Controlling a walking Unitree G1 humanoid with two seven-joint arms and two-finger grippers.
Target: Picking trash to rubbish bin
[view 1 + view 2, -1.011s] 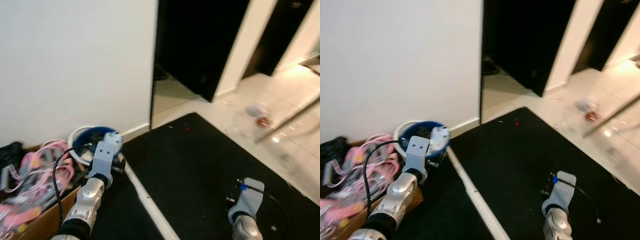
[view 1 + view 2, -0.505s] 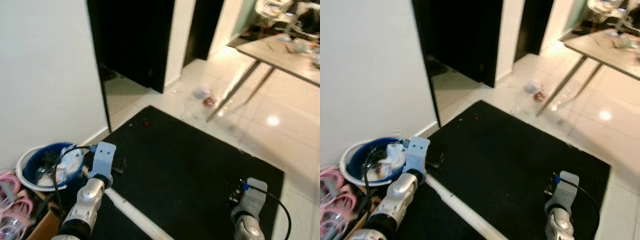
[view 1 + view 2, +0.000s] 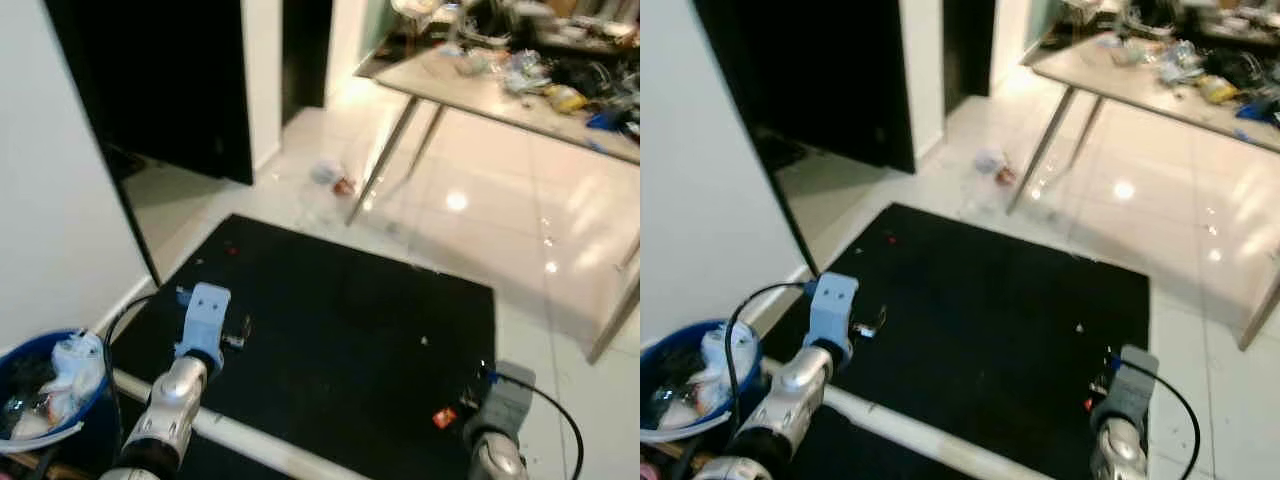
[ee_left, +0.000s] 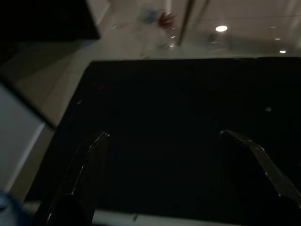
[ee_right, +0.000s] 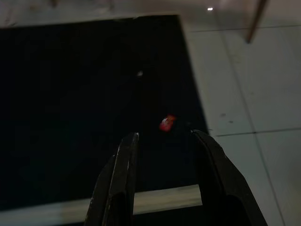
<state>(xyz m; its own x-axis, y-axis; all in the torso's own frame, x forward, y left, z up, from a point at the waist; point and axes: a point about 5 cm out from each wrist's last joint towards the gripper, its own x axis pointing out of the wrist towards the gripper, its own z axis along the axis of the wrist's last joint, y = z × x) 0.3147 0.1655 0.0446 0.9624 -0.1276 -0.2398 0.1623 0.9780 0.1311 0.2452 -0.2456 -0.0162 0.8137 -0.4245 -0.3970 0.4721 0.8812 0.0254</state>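
Both grippers, left (image 4: 164, 179) and right (image 5: 162, 176), hang spread over the mat (image 3: 340, 330); bin (image 3: 40, 400) near left, wrapper (image 5: 167, 122) near right.

A plain black floor mat (image 3: 350, 330) lay on glossy cream tiles (image 3: 500, 230). A small red scrap of trash (image 5: 167, 122) sat near the mat's edge. The round blue rubbish bin (image 3: 660, 385) held white crumpled litter (image 3: 75, 362).
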